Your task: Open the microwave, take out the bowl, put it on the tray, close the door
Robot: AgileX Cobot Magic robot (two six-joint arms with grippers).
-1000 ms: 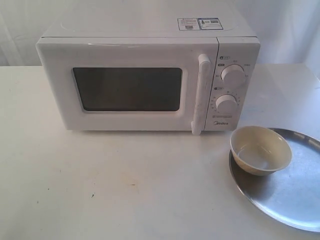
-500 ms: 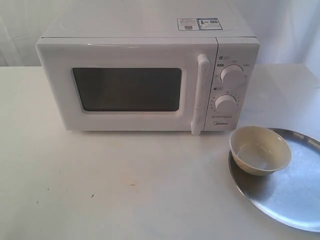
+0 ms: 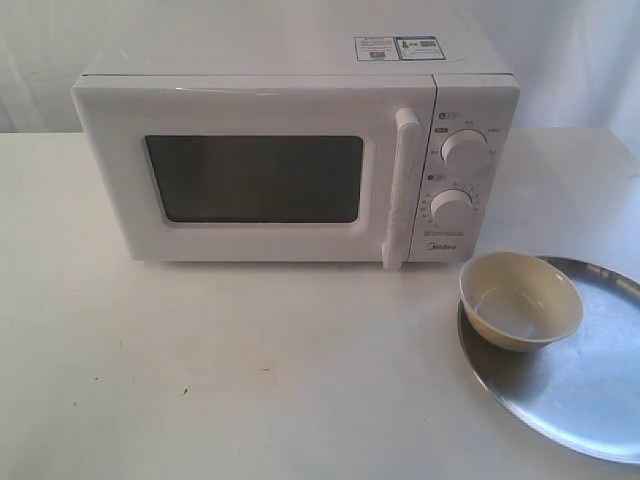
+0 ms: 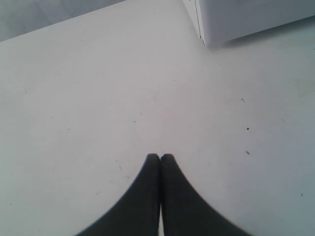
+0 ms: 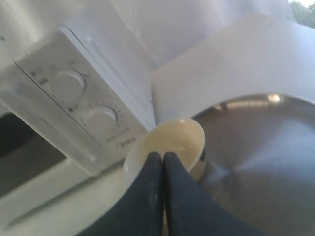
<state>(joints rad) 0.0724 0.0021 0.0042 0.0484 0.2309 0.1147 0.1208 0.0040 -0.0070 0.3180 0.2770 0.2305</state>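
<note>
The white microwave (image 3: 290, 150) stands at the back of the table, its door (image 3: 250, 175) closed flat against the body, bar handle (image 3: 402, 185) upright. The cream bowl (image 3: 520, 300) rests on the left part of the silver tray (image 3: 590, 390) at the right. Neither gripper shows in the exterior view. My left gripper (image 4: 160, 156) is shut and empty, above bare tabletop near a microwave corner (image 4: 204, 24). My right gripper (image 5: 163, 155) is shut and empty, hovering in front of the bowl (image 5: 179, 135), with the tray (image 5: 261, 157) and the knobs (image 5: 66, 86) beyond.
The white table (image 3: 250, 370) stretches in front of the microwave. White cloth hangs behind (image 3: 570, 50). The tray runs past the exterior view's right edge.
</note>
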